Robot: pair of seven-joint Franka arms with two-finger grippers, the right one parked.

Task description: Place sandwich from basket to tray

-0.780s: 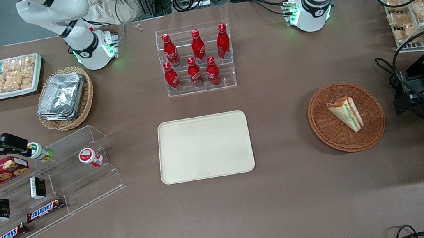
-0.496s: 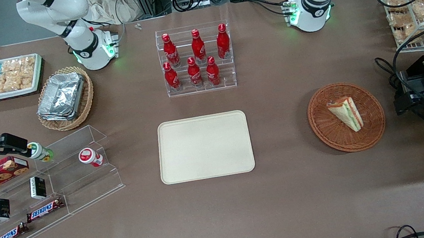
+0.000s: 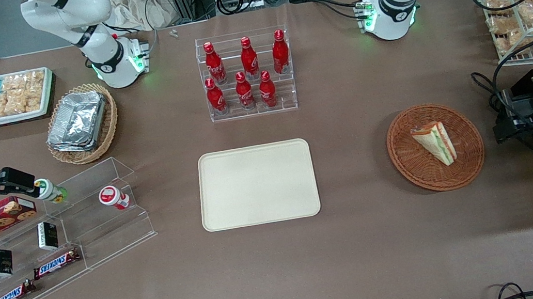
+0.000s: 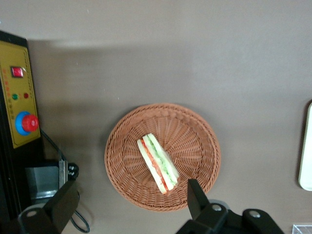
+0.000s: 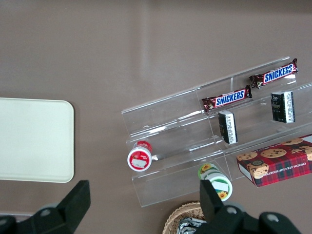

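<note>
Since the earlier front views, only the working arm at its end of the table has shifted slightly, edging toward the basket (image 3: 435,147); everything on the table sits as before. From the wrist view, the gripper (image 4: 127,204) hangs well above the basket with its two fingers (image 4: 195,198) spread wide apart, holding nothing. Nearest the front camera, the tray (image 3: 257,184) lies flat and bare at mid-table. Toward the working arm's end, about as near, the basket holds the sandwich (image 3: 435,142), lying on its side with filling layers showing. Farther from the camera stand the red bottles (image 3: 245,72) in their clear rack.
</note>
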